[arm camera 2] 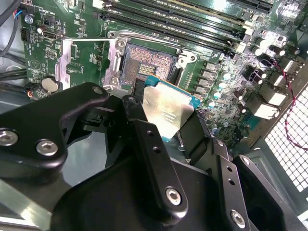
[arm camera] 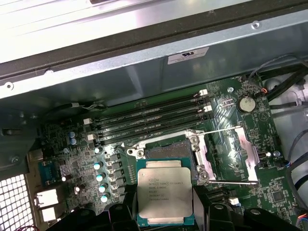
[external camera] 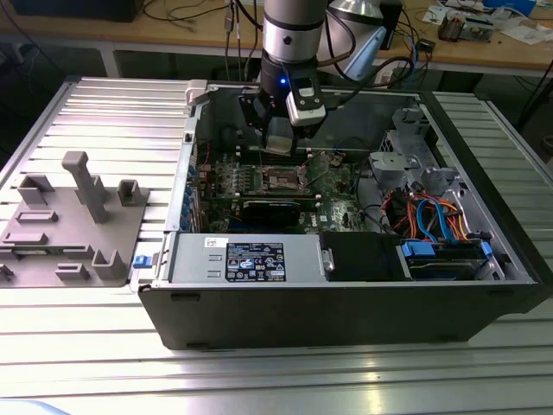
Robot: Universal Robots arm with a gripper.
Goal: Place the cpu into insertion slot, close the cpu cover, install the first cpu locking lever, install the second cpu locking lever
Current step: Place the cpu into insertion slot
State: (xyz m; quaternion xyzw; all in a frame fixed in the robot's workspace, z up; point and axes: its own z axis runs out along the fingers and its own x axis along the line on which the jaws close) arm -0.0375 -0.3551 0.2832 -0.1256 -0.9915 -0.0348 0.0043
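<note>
I see the jaws closed on the cpu (arm camera: 164, 195), one black finger (arm camera: 121, 214) on each of two opposite edges. In both wrist views the silver top of the cpu (arm camera 2: 166, 111) faces up, and its blue-green border shows around it. The cpu is in the air just beside the slot (arm camera: 168, 151) and is not seated in it. In the first wrist view its far edge covers a little of the slot's near edge.

The slot (arm camera 2: 147, 62) is open, and I see its brownish contact field inside the shiny rim. The cover (arm camera: 250, 155) is folded out flat to one side of the slot, so the green board shows through its window. Two thin levers (arm camera: 219, 130) run along two edges of the cover. A round coin battery (arm camera: 246, 103) sits on the board past the cover, and the long memory slots (arm camera: 149, 118) run beside the slot.

In the exterior view the arm (external camera: 294, 35) comes down from above into the open case (external camera: 346, 311), which lies on the ribbed tabletop (external camera: 112, 112). The jaws hang over the slot (external camera: 283, 179). A grey fixture (external camera: 69, 225) stands on the tabletop at the exterior view's left, close beside the case. Blue and orange cables (external camera: 432, 216) are inside the case at the exterior view's right.
</note>
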